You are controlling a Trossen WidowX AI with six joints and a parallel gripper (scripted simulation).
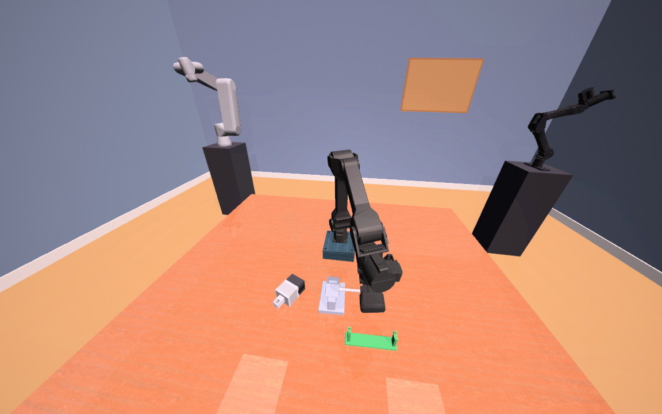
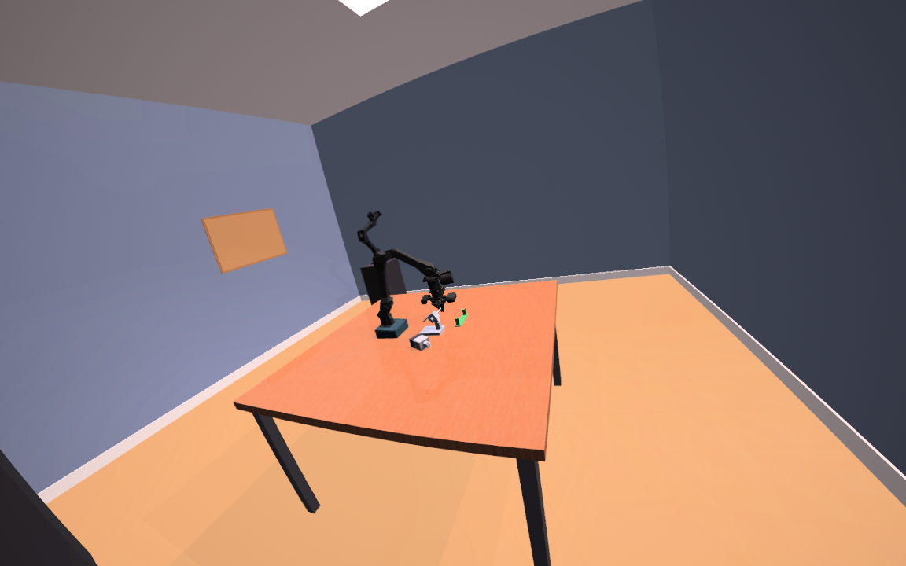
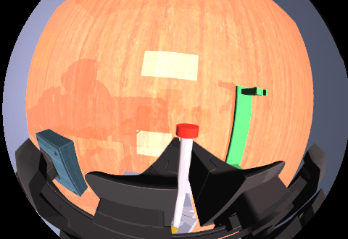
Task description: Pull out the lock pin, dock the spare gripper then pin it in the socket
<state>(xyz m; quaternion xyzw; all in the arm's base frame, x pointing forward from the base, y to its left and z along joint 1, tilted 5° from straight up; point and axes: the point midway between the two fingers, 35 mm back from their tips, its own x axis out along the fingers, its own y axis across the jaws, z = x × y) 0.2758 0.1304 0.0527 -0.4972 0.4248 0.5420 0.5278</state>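
Note:
My gripper [image 1: 361, 291] [image 2: 440, 306] [image 3: 180, 141] is shut on the lock pin [image 1: 349, 290] [image 3: 184, 175], a white rod with a red head above the fingertips and a yellow end below. The pin slants to the pale grey mount [image 1: 331, 303] [image 2: 432, 330] [image 3: 188, 215]; whether its lower end is still in the socket I cannot tell. My fingers are right of the mount in the top view and hide part of it in the wrist view. The spare gripper [image 1: 287, 292] [image 2: 419, 342], white with a dark end and a small spigot, lies on the table left of the mount.
A green cradle [image 1: 372, 341] [image 2: 461, 320] [image 3: 242, 130] with two upright ends lies on the table in front of my gripper. My arm's teal base block [image 1: 338, 252] [image 2: 392, 328] [image 3: 64, 163] stands behind the mount. Two other arms stand on dark pedestals beyond the table.

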